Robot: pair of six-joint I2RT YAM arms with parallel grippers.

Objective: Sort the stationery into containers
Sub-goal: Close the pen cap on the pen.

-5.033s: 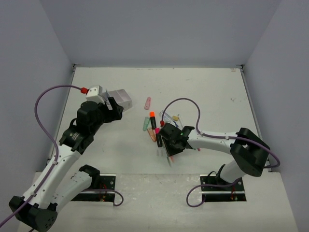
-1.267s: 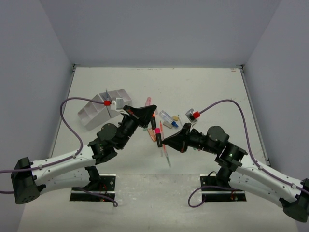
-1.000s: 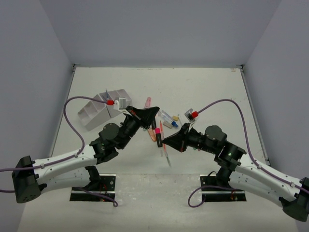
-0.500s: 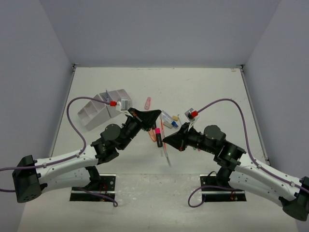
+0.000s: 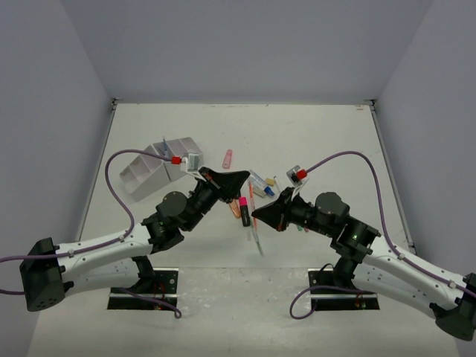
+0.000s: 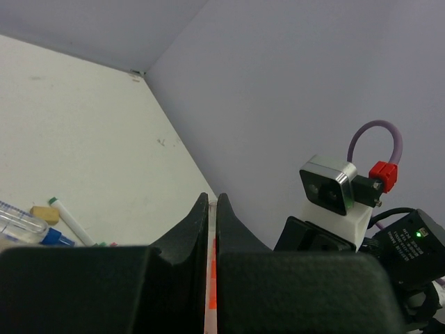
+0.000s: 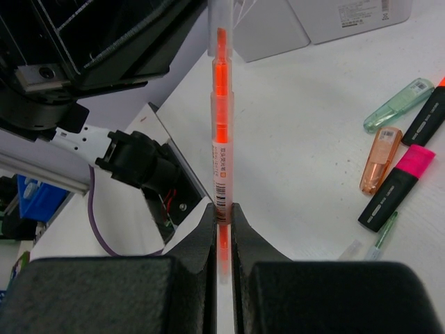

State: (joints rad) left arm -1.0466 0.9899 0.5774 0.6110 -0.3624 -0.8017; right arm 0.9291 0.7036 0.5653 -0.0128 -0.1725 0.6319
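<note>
Fingers of the right gripper (image 7: 221,209) pinched tight on a thin clear plastic pen with an orange core (image 7: 220,139), gripped partway along, barrel running straight out past the fingertips and held above the white tabletop (image 5: 312,141). Jaws of the left gripper (image 6: 212,202) closed to a slit, tips near the right gripper over the middle of the table. A pale and orange sliver in that slit, but cannot tell whether pinched there or merely behind. On the table beside the pen: a black marker with a pink cap (image 7: 396,188), a translucent orange cap (image 7: 379,169), a pale green cap (image 7: 398,104). Off to the left, near the table's left edge and apart from both sets of fingertips, a white plastic tray with thin dividing walls (image 5: 137,182). Pen's lower end high over the middle of the table. Well apart from both grippers, the back wall (image 5: 238,52) and right wall (image 5: 439,111).
</note>
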